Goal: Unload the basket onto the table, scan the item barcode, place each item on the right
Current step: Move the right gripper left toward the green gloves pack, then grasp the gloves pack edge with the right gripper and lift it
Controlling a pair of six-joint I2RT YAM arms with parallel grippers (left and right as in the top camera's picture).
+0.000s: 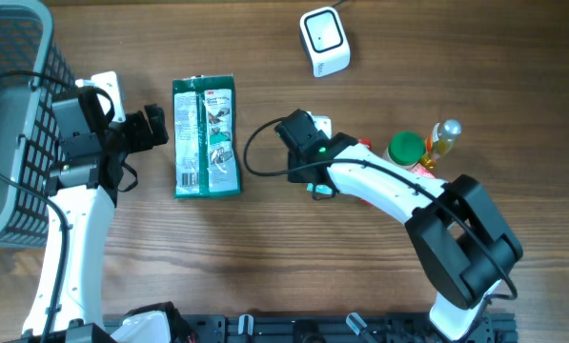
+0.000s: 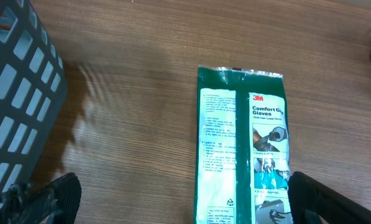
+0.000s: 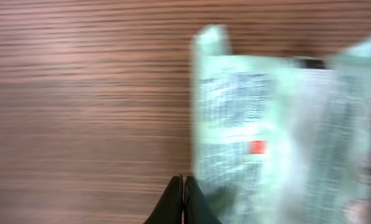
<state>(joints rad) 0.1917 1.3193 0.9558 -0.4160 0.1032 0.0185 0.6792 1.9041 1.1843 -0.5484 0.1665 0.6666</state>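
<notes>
Green is the colour of the one glove packet in the overhead view. It lies flat on the wooden table just ahead of our left gripper, whose jaws stand wide with nothing between them. Behind that gripper sits one dark mesh basket; we cannot tell what it holds. Our right gripper is on the opposite side of the packet, near it but apart. Beyond it, toward the far edge, stands one white scanner. Behind the right gripper, beside its arm, we count one green-capped jar and one bottle holding yellow liquid, close together.

From the left wrist, the glove packet lies printed side up, ahead of the left gripper and toward its right finger. The two black fingers are spread to either side of the frame. One corner of the basket stands off to the left.

From the right wrist, the right gripper is pinched fully together, gripping nothing. Ahead and to its right lies one pale packet with a red mark, too blurred for us to identify, on the table.
</notes>
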